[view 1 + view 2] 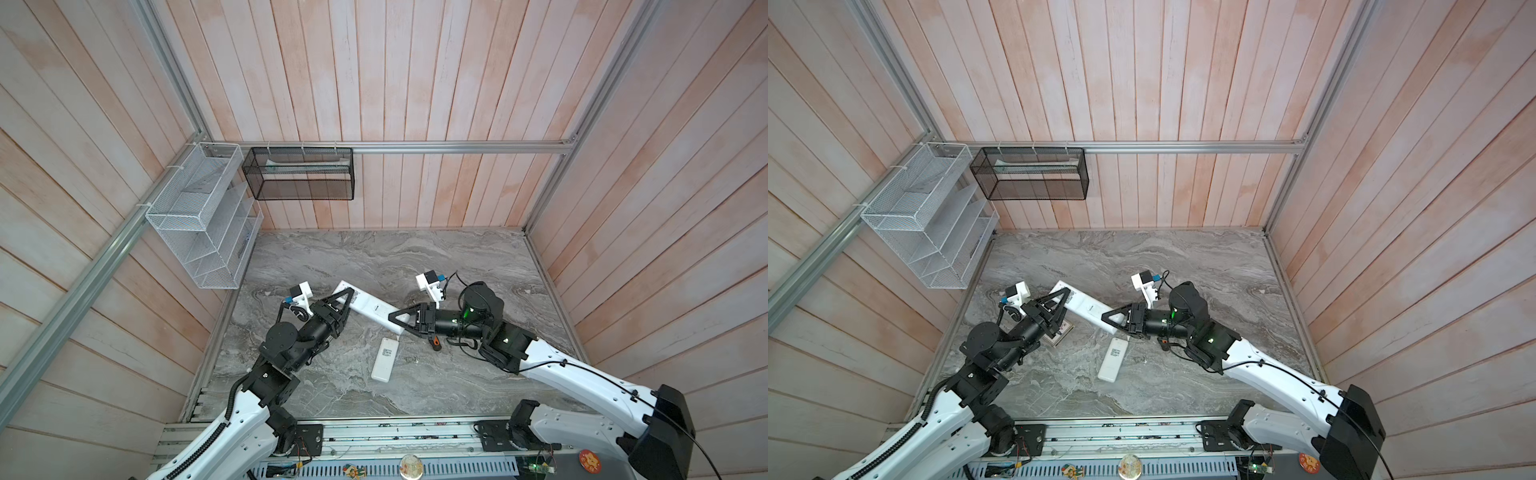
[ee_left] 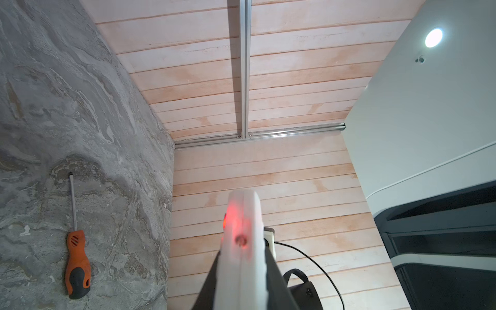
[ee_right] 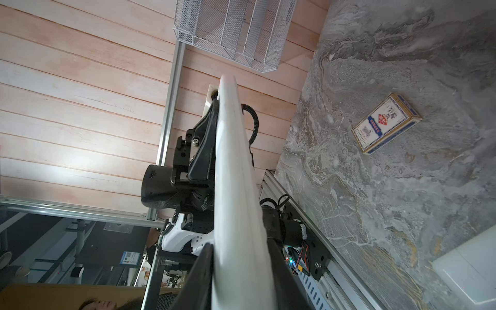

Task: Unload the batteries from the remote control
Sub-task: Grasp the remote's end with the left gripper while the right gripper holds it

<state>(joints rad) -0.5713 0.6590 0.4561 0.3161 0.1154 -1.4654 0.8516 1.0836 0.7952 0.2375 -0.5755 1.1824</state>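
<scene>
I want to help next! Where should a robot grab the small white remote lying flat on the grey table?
Probably across its narrow middle, from straight above: the small white plastic remote lies flat on the grey marble table, both long sides free.

Grey marbled tabletop (image 1: 374,257) with small white remote (image 1: 385,359), orange-handled screwdriver (image 2: 76,241), card box (image 3: 386,123).

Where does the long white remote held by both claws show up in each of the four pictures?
In a top view: the long white remote slants across mid-table between the left claw and the right claw.
In a top view: the same, a little further left.
Left wrist: close up, edge-on, tip glowing red.
Right wrist: close up, edge-on, a long white bar.
Shared landmark: the grey marble table.
</scene>
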